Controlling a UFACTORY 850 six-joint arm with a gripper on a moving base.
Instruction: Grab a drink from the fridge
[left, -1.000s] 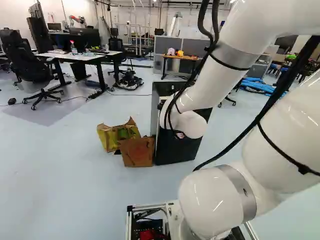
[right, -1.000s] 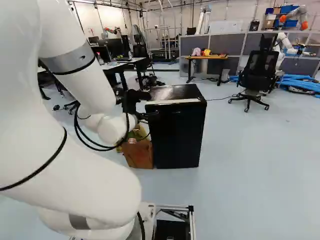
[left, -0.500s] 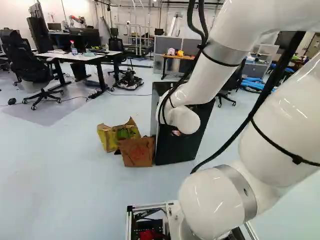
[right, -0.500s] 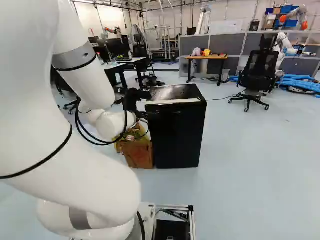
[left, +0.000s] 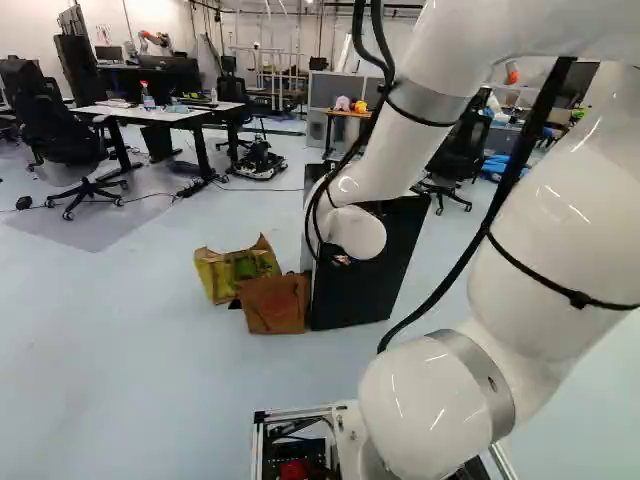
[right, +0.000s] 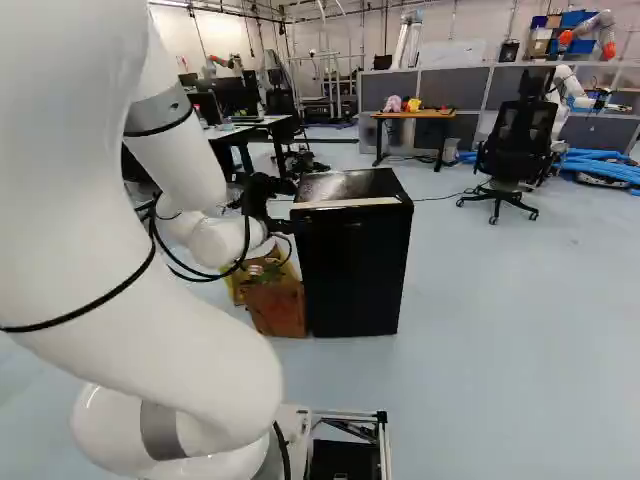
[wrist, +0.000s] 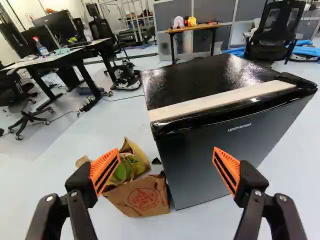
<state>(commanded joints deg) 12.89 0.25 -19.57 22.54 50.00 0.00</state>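
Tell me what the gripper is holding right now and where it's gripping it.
Nothing is held: the gripper stands open, with only air between its pads, and the black fridge lies ahead.

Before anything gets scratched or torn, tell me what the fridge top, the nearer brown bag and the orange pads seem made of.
Fridge top: glossy black, lacquered metal or hard plastic, since it mirrors light brightly.
Brown bag: matte paper, judging by its creases and stamped-looking red print.
Orange pads: matte, ribbed and slotted; probably rubber or flexible plastic.
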